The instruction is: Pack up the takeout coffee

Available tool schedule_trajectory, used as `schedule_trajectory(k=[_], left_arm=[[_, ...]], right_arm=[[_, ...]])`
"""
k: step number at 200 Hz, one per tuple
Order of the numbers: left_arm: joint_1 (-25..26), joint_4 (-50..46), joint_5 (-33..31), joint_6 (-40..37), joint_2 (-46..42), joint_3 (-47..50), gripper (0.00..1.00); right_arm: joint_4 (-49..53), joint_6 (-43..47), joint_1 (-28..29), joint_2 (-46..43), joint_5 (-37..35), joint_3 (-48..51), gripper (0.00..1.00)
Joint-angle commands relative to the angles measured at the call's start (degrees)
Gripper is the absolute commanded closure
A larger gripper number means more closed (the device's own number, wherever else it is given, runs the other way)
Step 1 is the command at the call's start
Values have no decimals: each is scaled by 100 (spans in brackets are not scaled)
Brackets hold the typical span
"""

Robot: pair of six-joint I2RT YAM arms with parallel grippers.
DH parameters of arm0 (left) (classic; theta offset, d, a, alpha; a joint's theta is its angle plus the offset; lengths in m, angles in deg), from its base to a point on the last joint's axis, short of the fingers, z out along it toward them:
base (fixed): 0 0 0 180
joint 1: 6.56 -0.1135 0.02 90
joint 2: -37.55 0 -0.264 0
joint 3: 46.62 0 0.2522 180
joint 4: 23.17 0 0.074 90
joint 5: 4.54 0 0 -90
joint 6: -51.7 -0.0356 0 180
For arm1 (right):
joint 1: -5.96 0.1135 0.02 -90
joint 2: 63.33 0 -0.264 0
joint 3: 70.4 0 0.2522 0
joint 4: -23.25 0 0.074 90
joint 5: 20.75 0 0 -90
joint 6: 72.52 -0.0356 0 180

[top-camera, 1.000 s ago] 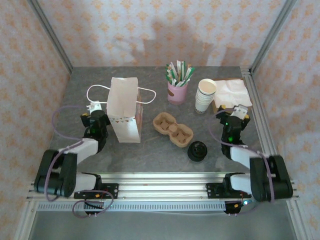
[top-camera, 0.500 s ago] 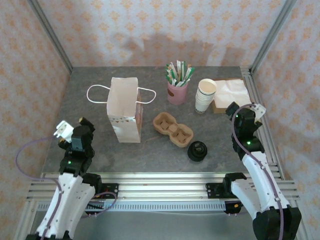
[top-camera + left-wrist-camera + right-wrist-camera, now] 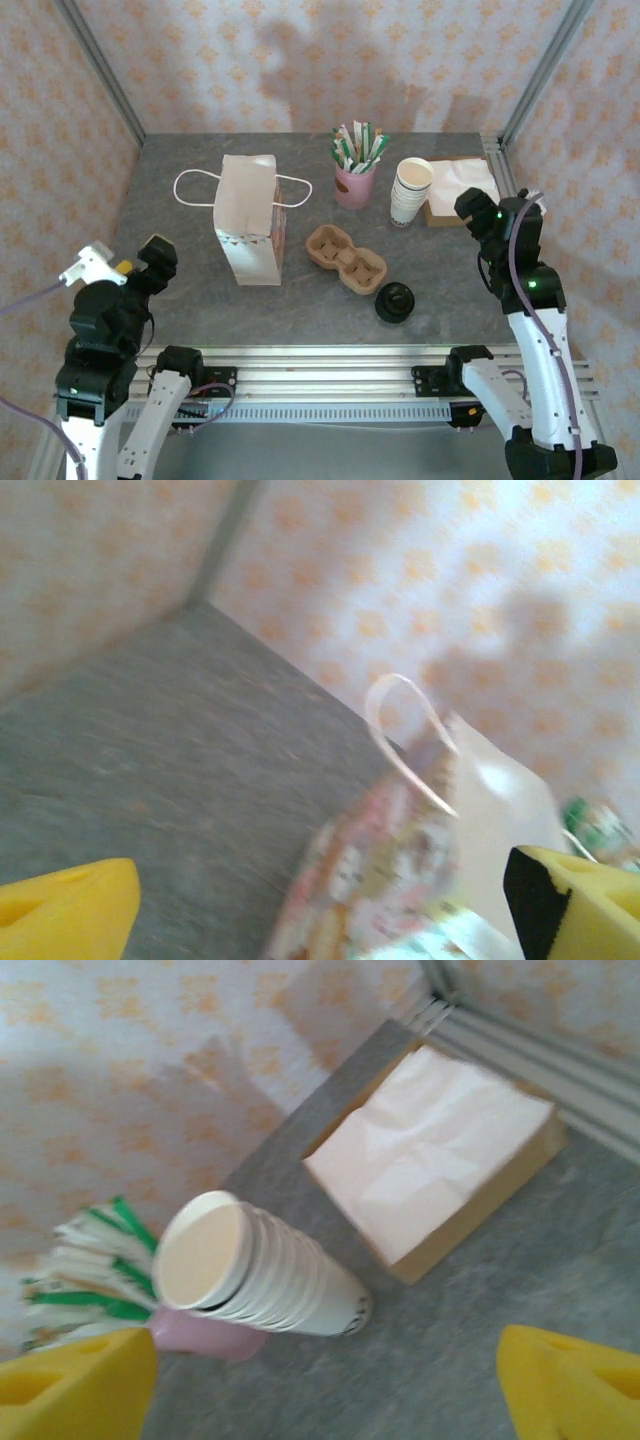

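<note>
Two arms hover with left gripper (image 3: pixel 320 905) and right gripper (image 3: pixel 322 1385) wide open and empty, while the coffee (image 3: pixel 395 301) sits on the tabletop (image 3: pixel 300 305) just beside the carrier (image 3: pixel 345 258), probably light yet spillable, best grasped around its sides below the domed lid.

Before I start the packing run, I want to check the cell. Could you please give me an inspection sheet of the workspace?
Surface: grey table, no spill seen.
Job's things: takeout coffee sits loose on the table beside the cup carrier, not in it; paper bag upright.
Clutter: pink holder of packets, stack of white cups and napkins at the back right.
Grippers: left gripper and right gripper both open, holding nothing, raised off the table.
Cables: purple cables run along both arms, clear of the items.
Surroundings: patterned walls, metal frame posts.
</note>
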Motion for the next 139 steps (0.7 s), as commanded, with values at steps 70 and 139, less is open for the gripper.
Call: schedule_trajectory(k=[70,139], left_arm=[[447,911,3779,196,1348,-558,28],[3306,619,1921,-158,2655,-1174,29]], right_arm=[[721,426,3,1633,1422,-1301,45],[765,729,117,2908,1167,-2014,54]])
